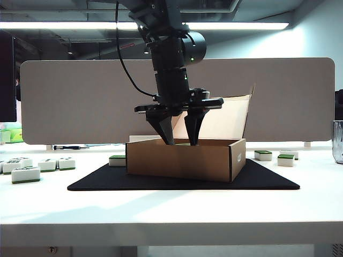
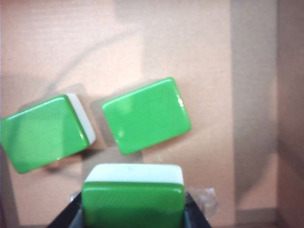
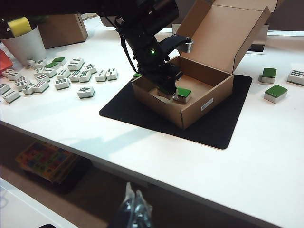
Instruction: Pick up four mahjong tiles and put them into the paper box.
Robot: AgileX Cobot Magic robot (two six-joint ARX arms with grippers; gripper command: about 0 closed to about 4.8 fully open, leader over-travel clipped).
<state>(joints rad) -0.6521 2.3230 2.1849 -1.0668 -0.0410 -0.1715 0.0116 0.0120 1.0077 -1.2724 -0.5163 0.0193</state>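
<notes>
An office bench under strip lights: a white table [image 1: 171,209] backed by a pale partition, with a black mat [image 1: 182,181] laid across its middle and the paper box [image 1: 185,159] standing on the mat, lid hinged up toward the far edge.

The tile that matters is the held mahjong tile [image 2: 133,195], green back up, pinched between the fingers of the left gripper [image 1: 181,140], which has its tips down inside the box. In the left wrist view the tile's long axis runs along the line between the fingers, and the box floor lies directly beneath it, so the coming move looks like a straight lowering and release rather than any sideways travel. Two more tiles already lie green side up on that floor: one [image 2: 147,115] just ahead of the held tile and skewed, another [image 2: 45,133] beside it nearer the wall, apart from each other by a narrow gap. The held tile hangs close to the nearer one; whether it clears it on the way down I cannot tell.

The jaws stand partway apart, clamped on the tile's short sides, nothing else touching them.

The right gripper [image 3: 135,209] hangs off the table's near edge, well apart from the box, fingertips pressed together and empty. The left arm is plainly the one placed for this.

Loose tiles [image 3: 71,75] crowd the table's left part; a few more [image 1: 277,157] sit past the mat's right edge.
</notes>
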